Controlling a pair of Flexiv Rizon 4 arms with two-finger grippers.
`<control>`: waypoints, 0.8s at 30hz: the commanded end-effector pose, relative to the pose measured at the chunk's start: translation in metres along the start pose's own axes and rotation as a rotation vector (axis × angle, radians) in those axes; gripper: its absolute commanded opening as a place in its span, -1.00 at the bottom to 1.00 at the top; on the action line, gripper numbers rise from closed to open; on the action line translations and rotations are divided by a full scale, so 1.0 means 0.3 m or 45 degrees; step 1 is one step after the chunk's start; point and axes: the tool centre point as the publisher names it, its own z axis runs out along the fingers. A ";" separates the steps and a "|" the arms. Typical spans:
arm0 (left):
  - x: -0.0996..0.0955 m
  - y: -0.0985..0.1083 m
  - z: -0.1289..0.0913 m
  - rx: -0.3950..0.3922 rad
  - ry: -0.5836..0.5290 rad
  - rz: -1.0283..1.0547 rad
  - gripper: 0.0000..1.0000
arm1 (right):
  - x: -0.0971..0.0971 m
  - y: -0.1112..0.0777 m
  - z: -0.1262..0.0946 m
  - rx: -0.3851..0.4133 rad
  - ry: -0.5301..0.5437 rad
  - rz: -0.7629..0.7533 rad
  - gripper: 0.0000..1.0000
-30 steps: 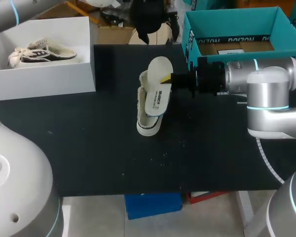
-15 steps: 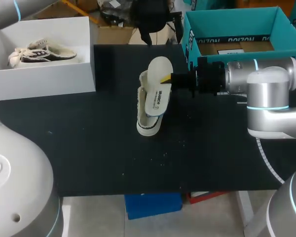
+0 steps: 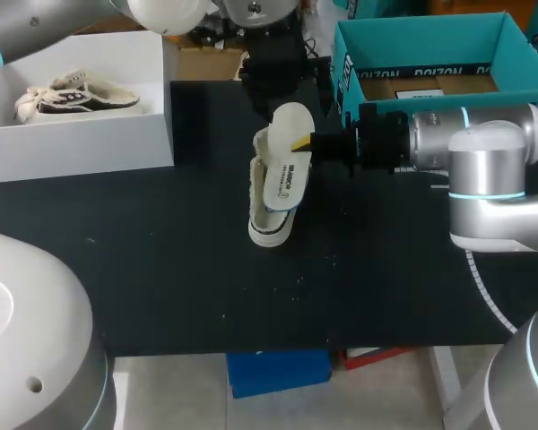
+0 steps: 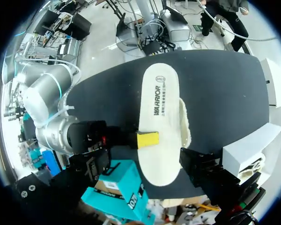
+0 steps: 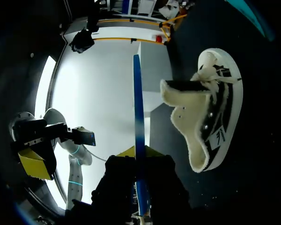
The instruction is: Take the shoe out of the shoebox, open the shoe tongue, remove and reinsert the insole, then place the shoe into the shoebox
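The insole is pinched at its edge in the right gripper, just above the shoe lying mid-way across the black table, while the left gripper hovers spread and empty over the insole's far end.

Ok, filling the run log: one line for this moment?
step: insole out | right gripper: shut on insole, over shoe on table | left gripper: near insole's far end

Dark lettering along the insole
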 end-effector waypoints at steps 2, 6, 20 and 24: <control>0.017 -0.107 0.017 -0.097 -0.029 0.011 1.00 | 0.002 -0.002 0.004 -0.005 -0.003 0.001 -1.00; 0.015 -0.149 0.014 -0.098 -0.024 0.016 1.00 | 0.002 -0.002 0.004 -0.005 -0.003 0.001 -1.00; 0.038 -0.262 0.020 -0.107 0.015 -0.002 1.00 | 0.002 -0.002 0.004 -0.005 -0.003 0.001 -1.00; 0.074 -0.271 0.019 -0.152 -0.063 -0.062 1.00 | 0.002 -0.002 0.004 -0.005 -0.003 0.001 -1.00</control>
